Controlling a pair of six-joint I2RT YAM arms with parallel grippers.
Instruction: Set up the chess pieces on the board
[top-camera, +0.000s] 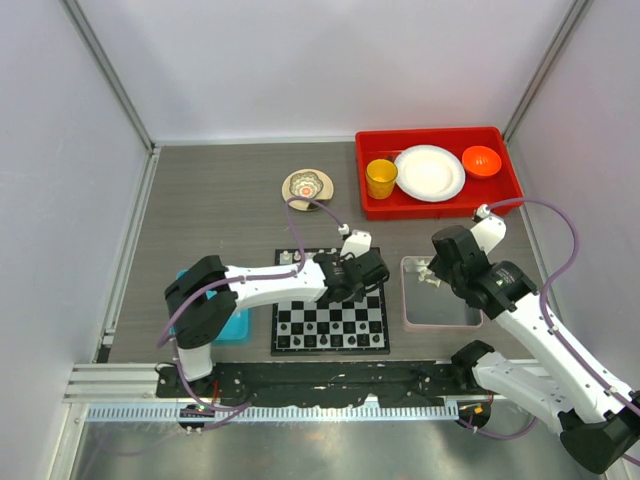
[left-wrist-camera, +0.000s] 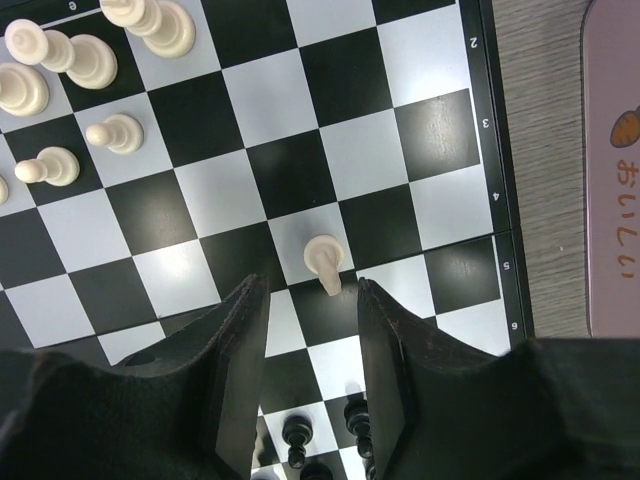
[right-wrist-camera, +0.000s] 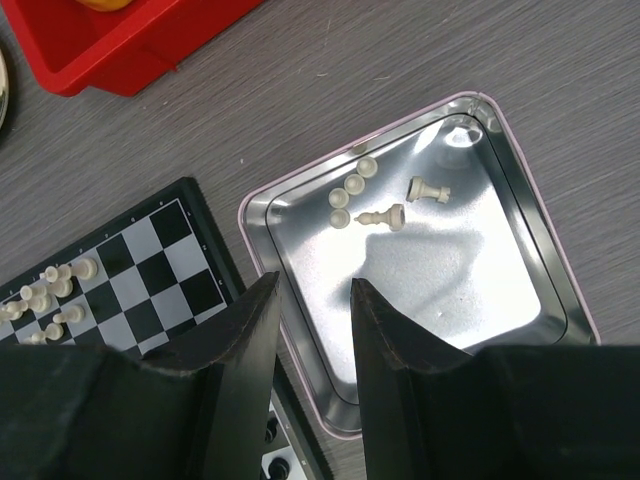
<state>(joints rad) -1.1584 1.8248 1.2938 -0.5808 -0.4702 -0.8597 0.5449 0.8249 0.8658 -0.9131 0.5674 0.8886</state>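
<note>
Left gripper (left-wrist-camera: 310, 286) hangs over the board (left-wrist-camera: 290, 180), jaws parted around nothing, a cream pawn (left-wrist-camera: 323, 262) at twelve o'clock just off its fingertips; I would lift straight up, brushing nothing. Other chess pieces (left-wrist-camera: 60, 60) stand at ten o'clock. Right gripper (right-wrist-camera: 312, 285), parted and empty, hangs over the tin tray (right-wrist-camera: 450, 290) with spare pieces (right-wrist-camera: 385, 215).

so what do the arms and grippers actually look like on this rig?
The left arm and right arm both have white tubular links joined by chunky black joint housings. A thin lilac cable loops loosely along each. The left gripper and right gripper match: two matte black fingers, broad at the root and tapering to flat inner faces. Small pale markings are visible.
</note>
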